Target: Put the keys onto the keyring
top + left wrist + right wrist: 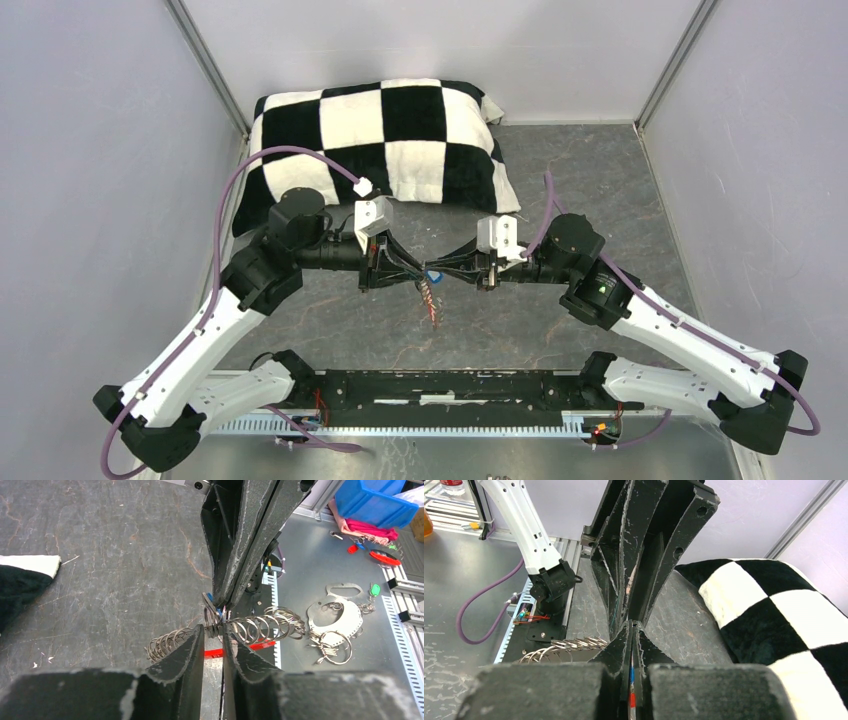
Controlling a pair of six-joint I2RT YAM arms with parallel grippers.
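My two grippers meet tip to tip above the middle of the dark table. My left gripper point(418, 277) point(214, 630) is shut on the keyring point(260, 627), a chain-like string of silvery rings that sags to both sides of its fingers. A red key tag point(215, 653) hangs under the rings, and from above it shows low on the dangling chain point(434, 315). My right gripper point(447, 272) point(631, 626) is shut on a blue key point(433, 274); blue and red show in the slit between its fingers. The keyring point(569, 644) trails toward the table's near edge.
A black-and-white chequered pillow point(380, 140) lies at the back of the table. Beyond the table's near edge, a metal bench holds loose rings point(332, 647), a green tag point(375, 589), red tags and a blue bin point(370, 502). The left arm's base point(546, 582) stands there.
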